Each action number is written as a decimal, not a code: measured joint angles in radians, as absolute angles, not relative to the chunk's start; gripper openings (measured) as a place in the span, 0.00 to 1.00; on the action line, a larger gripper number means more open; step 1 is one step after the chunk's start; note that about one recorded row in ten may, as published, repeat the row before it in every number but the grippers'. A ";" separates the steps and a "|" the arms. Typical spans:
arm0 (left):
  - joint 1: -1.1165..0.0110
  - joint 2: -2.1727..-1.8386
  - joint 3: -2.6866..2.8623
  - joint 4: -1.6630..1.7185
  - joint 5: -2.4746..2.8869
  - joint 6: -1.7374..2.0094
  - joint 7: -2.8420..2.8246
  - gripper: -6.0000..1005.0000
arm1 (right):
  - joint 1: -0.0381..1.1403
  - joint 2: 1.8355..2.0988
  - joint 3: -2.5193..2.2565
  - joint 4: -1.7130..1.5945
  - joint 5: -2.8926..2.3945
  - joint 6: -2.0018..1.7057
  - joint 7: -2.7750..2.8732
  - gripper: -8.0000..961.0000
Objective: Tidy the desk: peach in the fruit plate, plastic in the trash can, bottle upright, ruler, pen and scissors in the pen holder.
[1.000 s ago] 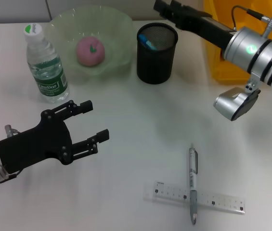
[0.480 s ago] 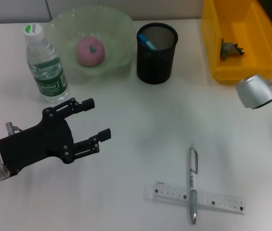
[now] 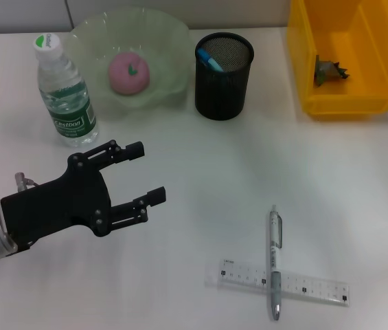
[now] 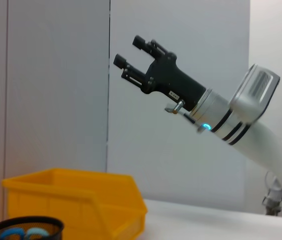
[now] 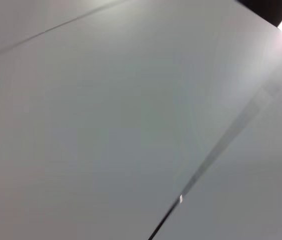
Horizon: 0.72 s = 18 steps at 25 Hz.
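My left gripper hovers open and empty over the near-left of the desk. The silver pen lies across the clear ruler at the near right, well away from that gripper. The bottle stands upright at the far left. The pink peach rests in the green fruit plate. Blue scissors handles show inside the black mesh pen holder. A plastic scrap lies in the yellow trash can. In the left wrist view, my right gripper is raised high, open and empty.
The left wrist view also shows the yellow trash can and the pen holder from the side. The right wrist view holds only a blank pale surface. Bare white desk lies between the left gripper and the pen.
My right arm has lifted away from above the pen holder and gone out of the head view to the right. The left gripper has drifted slightly right, still open.
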State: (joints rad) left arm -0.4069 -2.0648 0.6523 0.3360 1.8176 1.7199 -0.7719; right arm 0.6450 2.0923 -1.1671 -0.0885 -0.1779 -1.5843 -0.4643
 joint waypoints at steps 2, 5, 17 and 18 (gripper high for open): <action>-0.408 -2.065 0.652 0.336 1.818 1.726 -0.776 0.77 | 0.641 2.092 -1.168 -0.096 -0.170 -1.583 -0.360 0.73; -0.404 -2.063 0.652 0.336 1.815 1.753 -0.790 0.77 | 0.633 2.089 -1.180 -0.113 -0.166 -1.559 0.048 0.75; -0.397 -2.065 0.653 0.327 1.819 1.759 -0.793 0.77 | 0.550 2.056 -1.306 -0.237 -0.409 -1.473 0.883 0.77; -0.397 -2.064 0.653 0.327 1.820 1.760 -0.798 0.77 | 0.550 2.056 -1.306 -0.237 -0.409 -1.473 0.883 0.77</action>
